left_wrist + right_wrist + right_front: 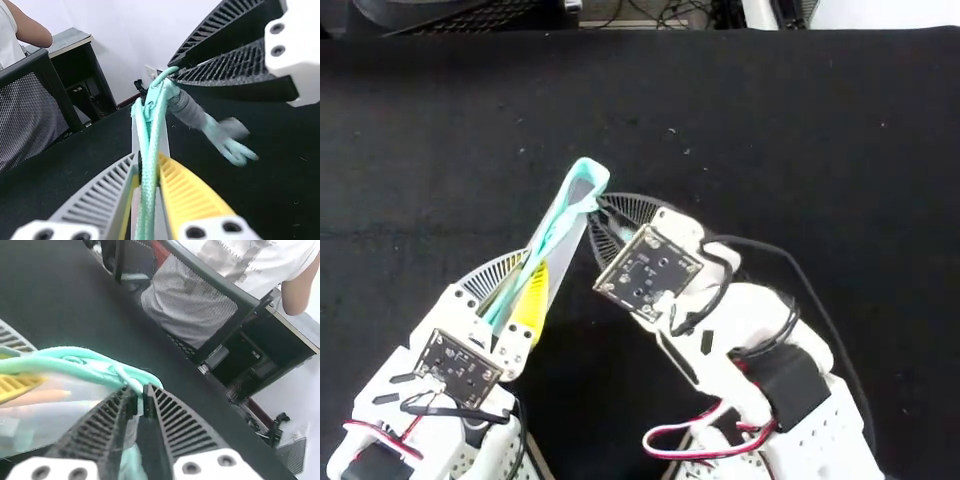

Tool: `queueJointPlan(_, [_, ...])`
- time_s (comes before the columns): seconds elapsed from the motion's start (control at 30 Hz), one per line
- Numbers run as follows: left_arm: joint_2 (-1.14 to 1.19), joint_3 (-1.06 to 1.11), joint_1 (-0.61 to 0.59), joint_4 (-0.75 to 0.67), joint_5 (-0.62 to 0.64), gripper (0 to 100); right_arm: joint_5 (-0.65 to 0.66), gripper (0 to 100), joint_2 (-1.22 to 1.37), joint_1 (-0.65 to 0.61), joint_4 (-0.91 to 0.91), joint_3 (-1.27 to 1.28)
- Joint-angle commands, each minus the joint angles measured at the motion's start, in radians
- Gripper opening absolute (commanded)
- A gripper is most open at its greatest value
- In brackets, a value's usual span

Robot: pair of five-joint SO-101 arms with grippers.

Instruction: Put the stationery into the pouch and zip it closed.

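A clear pouch (pixel 560 228) with a teal zip edge is held up off the black table, seen edge-on. My left gripper (pixel 523 300) is shut on its near end, grey and yellow fingers (pixel 192 192) clamping the pouch (pixel 149 150). My right gripper (pixel 604 226) is at the far end, its black fingers (pixel 167 415) shut on the teal zipper pull (pixel 131 381). In the left wrist view the right gripper's fingers (pixel 235 70) meet the zip slider (pixel 154 97), and a grey-teal strap (pixel 220 135) hangs off it. Something orange (pixel 40 397) shows blurred inside the pouch (pixel 65 412).
The black table (pixel 800 130) stretches wide around both arms, with its back edge and some cables (pixel 650 15) beyond. A mesh chair (pixel 190 305) and a dark desk (pixel 75 80) stand in the room behind.
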Motion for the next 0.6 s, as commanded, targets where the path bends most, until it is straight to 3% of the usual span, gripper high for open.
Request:
queueJointPlan(0.0, [-0.003, 0.022, -0.013, 0.026, 0.011, 3, 0.003, 1.2, 0.005, 0.020, -0.014, -0.036])
queueJointPlan(0.33, [-0.003, 0.022, -0.012, 0.029, 0.011, 3, -0.077, 1.2, -0.001, 0.020, -0.147, 0.045])
queueJointPlan(0.57, [-0.003, 0.022, -0.012, 0.028, 0.011, 3, -0.100, 1.4, -0.001, -0.023, -0.138, 0.044])
